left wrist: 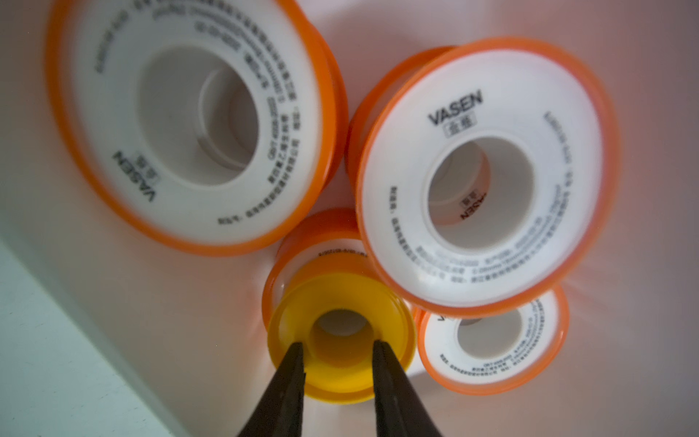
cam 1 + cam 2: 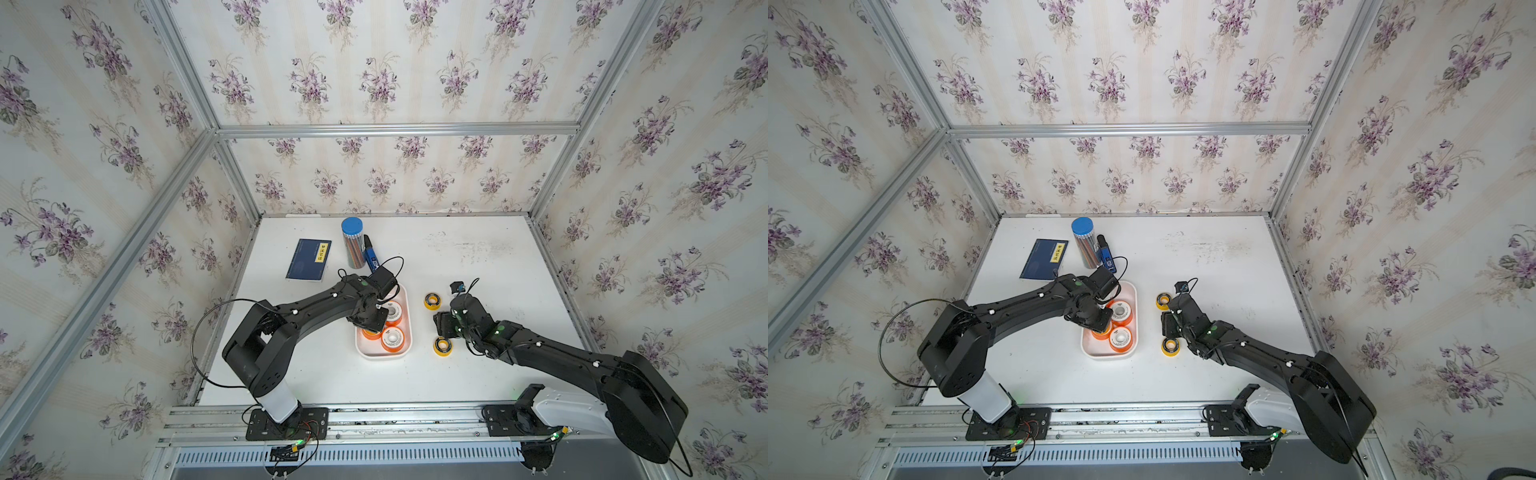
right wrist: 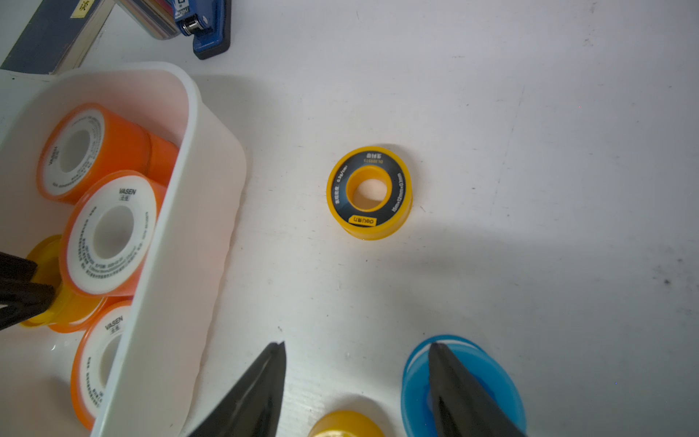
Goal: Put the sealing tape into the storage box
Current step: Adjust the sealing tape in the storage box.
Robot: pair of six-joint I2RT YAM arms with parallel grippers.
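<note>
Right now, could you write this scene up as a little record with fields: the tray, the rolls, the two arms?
Container: storage box, a shallow white plastic tray, holds several orange-rimmed white tape spools
Left arm: left tool reaching into the box, tips at a plain yellow plastic spool; grip unclear
Right arm: right tool open, empty, above the white table
Outside box: two yellow black-labelled spools, one translucent blue spool by the right tool

Left arm (image 2: 316,307) covers part of the storage box (image 2: 384,354)

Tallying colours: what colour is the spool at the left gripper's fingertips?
Yellow spool, clearest in the left wrist view.
</note>
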